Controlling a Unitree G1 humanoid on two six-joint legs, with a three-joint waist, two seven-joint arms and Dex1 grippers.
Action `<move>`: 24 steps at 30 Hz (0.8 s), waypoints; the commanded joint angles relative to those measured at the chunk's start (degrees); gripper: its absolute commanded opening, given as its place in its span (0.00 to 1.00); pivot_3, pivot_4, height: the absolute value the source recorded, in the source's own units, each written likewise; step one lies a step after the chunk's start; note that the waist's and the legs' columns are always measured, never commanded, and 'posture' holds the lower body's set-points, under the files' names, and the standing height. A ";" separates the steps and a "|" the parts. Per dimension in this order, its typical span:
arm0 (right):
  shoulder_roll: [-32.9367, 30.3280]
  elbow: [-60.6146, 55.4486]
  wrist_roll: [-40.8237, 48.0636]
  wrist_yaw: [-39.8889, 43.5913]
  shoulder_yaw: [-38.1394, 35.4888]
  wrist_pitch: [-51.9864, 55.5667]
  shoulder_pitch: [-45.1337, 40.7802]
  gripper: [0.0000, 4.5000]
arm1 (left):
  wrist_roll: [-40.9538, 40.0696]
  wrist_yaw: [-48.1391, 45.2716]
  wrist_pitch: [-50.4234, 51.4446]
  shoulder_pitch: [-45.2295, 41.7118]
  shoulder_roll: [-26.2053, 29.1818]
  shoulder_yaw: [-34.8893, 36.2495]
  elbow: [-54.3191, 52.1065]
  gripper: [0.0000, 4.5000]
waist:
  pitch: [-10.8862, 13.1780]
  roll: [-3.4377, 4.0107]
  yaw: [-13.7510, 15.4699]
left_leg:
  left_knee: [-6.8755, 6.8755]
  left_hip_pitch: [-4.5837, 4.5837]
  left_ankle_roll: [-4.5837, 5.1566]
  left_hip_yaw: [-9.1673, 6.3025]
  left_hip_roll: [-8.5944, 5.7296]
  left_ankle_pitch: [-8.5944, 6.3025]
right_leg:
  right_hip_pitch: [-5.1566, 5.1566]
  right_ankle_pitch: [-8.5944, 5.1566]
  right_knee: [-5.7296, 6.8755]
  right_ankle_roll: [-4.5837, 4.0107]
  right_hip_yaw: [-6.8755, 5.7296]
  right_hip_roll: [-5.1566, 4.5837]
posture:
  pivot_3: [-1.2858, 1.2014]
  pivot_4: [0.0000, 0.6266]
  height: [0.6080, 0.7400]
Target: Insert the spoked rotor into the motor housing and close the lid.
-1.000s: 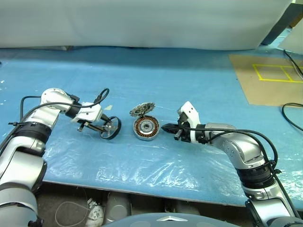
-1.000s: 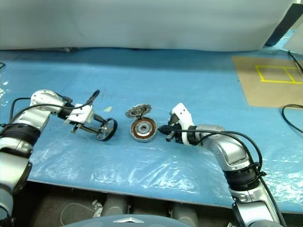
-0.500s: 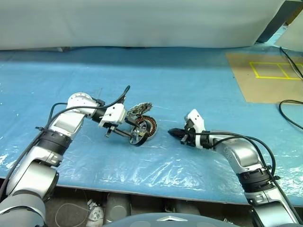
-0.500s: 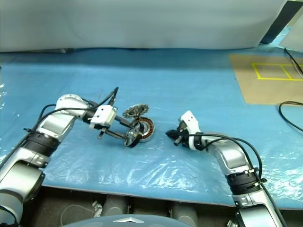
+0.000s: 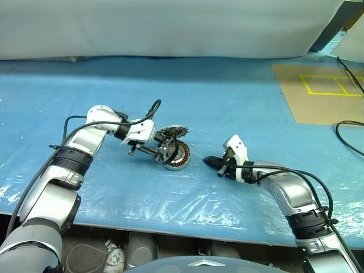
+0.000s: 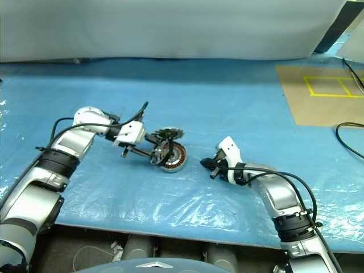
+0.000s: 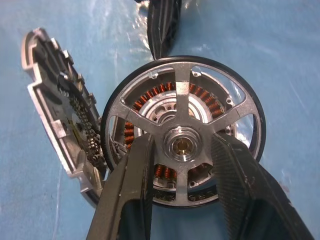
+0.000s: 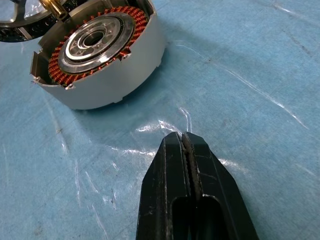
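The left gripper [image 7: 182, 150] was clamped on the spoked rotor [image 7: 183, 131], one black finger on each side of the hub, so that the wheel faced the motor housing [image 8: 97, 52] and its copper windings showed through the spokes in the left wrist view. Holding by the hub looked deliberate: it left the dark rim free to drop over the windings without a finger in the way. The housing sat on the blue plastic-covered table [image 5: 239, 108] with its open face tipped up, and the rotor hung just above and to the left of it, tilted, apparently not yet seated. The lid [image 7: 57, 107] stood on edge just behind the housing, toothed face towards the rotor, close enough that the rim could catch it during the insertion. The right gripper [image 8: 186, 145] rested low over the sheet to the right of the housing, its fingers pressed together on nothing, near but apart from the housing wall, probably parked there to steady the puck if it slid. Open table lay all round, and the brown mat [image 5: 318, 91] was well apart to the right.
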 commanded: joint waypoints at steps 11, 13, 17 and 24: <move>0.15 0.87 -0.63 0.73 0.69 0.26 -0.75 0.00 | -5.63 -2.52 12.77 0.69 2.34 3.39 -9.64 0.30 | 0.00 0.00 -0.06 | -0.03 0.03 0.00 0.01 0.05 0.00 | 0.00 -0.02 -0.02 -0.03 0.01 0.01 | 0.52 0.24 1.00; 0.20 0.92 -1.06 0.68 1.19 0.13 -0.83 0.00 | -4.55 0.70 11.27 0.45 0.33 3.57 -8.75 0.30 | 0.00 0.00 0.10 | -0.01 0.00 0.01 0.00 0.04 0.00 | 0.02 -0.06 -0.03 -0.10 0.00 -0.02 | 0.52 0.24 1.00; 0.52 0.14 -1.32 0.30 1.76 0.48 -0.71 0.00 | -3.05 3.53 10.47 0.42 -1.78 3.33 -8.01 0.30 | 0.00 0.00 -0.05 | 0.00 0.01 0.02 0.00 0.02 0.01 | 0.06 -0.07 -0.10 -0.12 0.00 -0.05 | 0.52 0.24 1.00; 0.39 0.63 -1.21 0.32 1.38 0.20 -0.37 0.00 | 0.84 1.95 5.22 0.96 -0.26 1.57 -5.14 0.30 | 0.00 0.00 -0.21 | -0.09 0.05 0.01 0.00 0.00 0.00 | 0.05 -0.01 -0.10 -0.01 -0.01 0.04 | 0.52 0.24 1.00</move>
